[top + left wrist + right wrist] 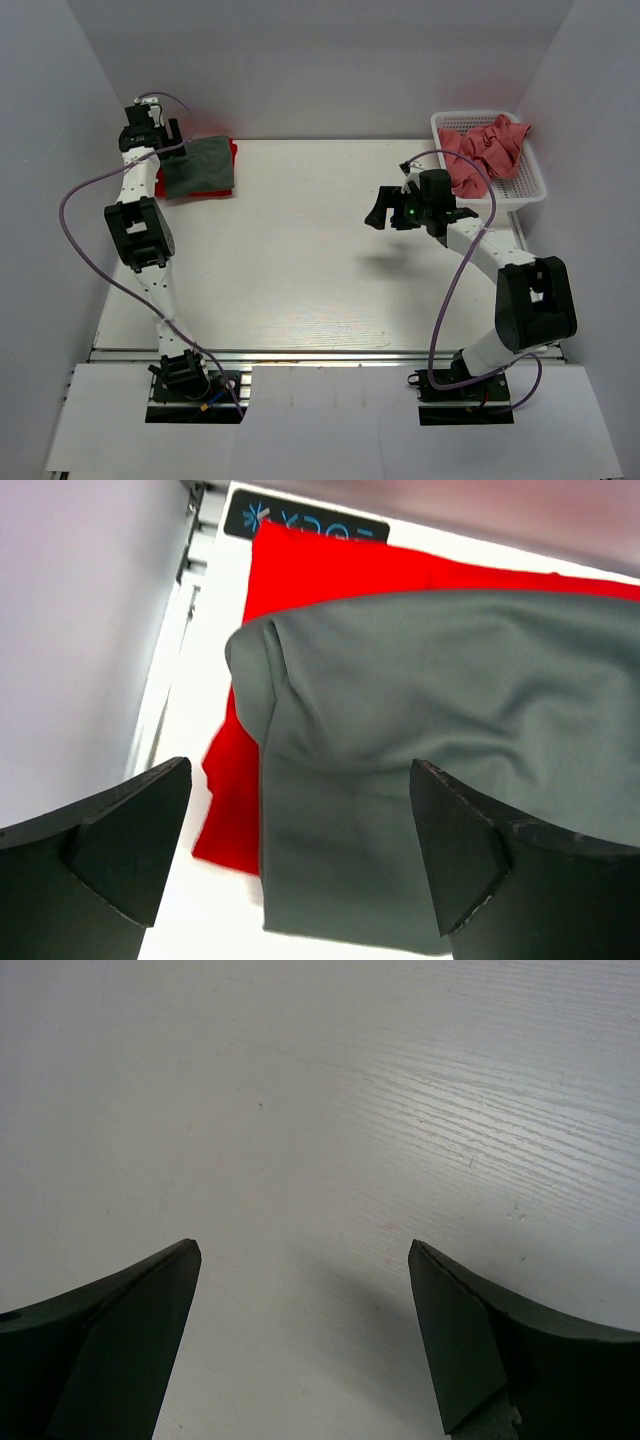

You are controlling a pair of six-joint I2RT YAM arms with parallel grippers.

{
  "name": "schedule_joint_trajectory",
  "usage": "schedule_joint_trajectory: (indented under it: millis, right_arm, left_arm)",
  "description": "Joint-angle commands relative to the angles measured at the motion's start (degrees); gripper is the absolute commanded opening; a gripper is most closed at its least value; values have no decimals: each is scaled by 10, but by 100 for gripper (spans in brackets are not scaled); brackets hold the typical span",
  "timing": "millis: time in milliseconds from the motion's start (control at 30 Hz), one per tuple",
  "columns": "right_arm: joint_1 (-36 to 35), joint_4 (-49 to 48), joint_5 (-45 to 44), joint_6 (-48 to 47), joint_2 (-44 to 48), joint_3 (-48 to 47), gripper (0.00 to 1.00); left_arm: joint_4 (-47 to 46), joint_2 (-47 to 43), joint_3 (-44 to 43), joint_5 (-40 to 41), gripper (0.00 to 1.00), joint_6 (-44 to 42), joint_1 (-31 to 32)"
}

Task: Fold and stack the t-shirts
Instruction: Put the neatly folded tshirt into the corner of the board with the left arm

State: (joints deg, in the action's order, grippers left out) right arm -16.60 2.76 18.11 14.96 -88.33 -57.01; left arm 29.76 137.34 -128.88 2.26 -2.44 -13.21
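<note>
Left tool [300,780] is held open over the grey t-shirt [197,165], stacked on the red t-shirt [234,150] at the far left corner of the tabletop [300,250]. Right tool [305,1255], also open, is set nearer the pink t-shirts [485,150], heaped in the basket [530,185] at the far right corner.

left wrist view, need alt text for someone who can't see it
A folded grey t-shirt lies on top of a red t-shirt on the white table, with red showing past its far and left edges. The left gripper frames them from close by, jaws wide open and holding nothing.
</note>
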Motion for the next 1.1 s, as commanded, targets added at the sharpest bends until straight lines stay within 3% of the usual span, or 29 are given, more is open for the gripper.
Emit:
schedule_joint_trajectory:
  millis: [0,267,433,667,767,900,933,1067]
  right_arm:
    - [2,-13,4,-1,26,1,90]
    - [1,-19,3,1,45,23,90]
    - [2,-14,-4,-4,39,21,90]
    - [2,-19,6,-1,21,15,90]
    - [1,-17,10,-2,14,11,90]
    - [2,-20,10,-1,14,12,90]
    - [3,-18,9,0,14,13,90]
    - [2,-19,7,-3,12,14,90]
  left_arm:
    - [-29,-84,30,-21,100,36,6]
    - [-8,-74,58,-35,100,55,6]
    - [15,-43,52,-29,85,55,0]
    - [8,-24,52,-4,90,55,-5]
    - [1,5,39,-22,96,55,-11]
    - [14,40,-8,-55,98,55,-17]
    - [14,47,-8,-55,96,55,-17]
    - [-19,40,12,-73,67,47,-17]
